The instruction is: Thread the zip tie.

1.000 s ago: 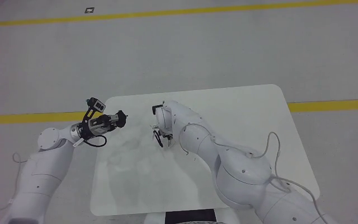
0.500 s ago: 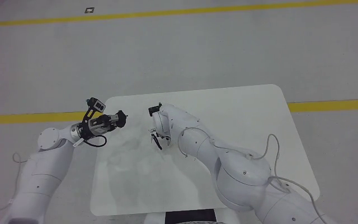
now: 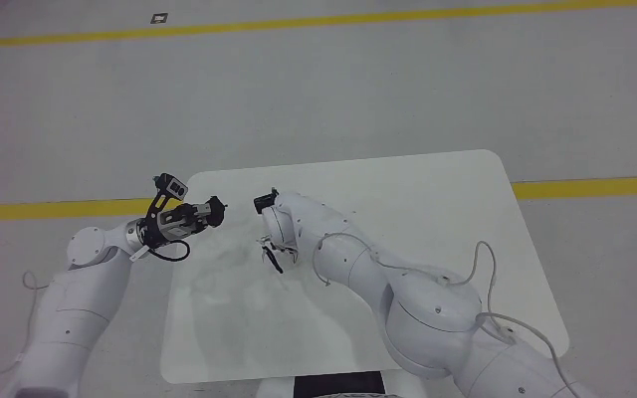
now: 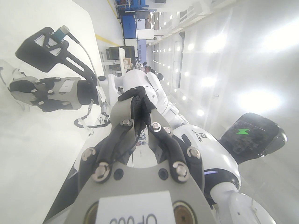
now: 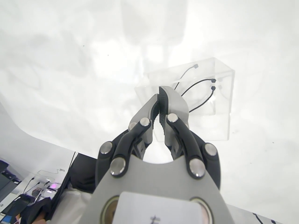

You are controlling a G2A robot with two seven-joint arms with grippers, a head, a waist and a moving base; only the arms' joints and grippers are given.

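My left gripper (image 4: 140, 103) is shut on a black zip tie (image 4: 136, 132), whose thin strand runs back between the fingers. In the top view this left gripper (image 3: 217, 210) hangs over the table's left edge. My right gripper (image 5: 159, 95) is shut, its tips just over a clear plastic box (image 5: 222, 108) that holds several black zip ties (image 5: 201, 82). Some ties run behind the fingers, so I cannot tell whether one is pinched. From above, the right gripper (image 3: 269, 257) points down at the table's left-middle part.
The white table (image 3: 428, 199) has rounded corners and bare surface to the right and front. The right arm's wrist camera bracket (image 4: 44, 47) stands close in front of the left gripper.
The right gripper has shifted leftward and toward the table's front. The left arm has stayed put.
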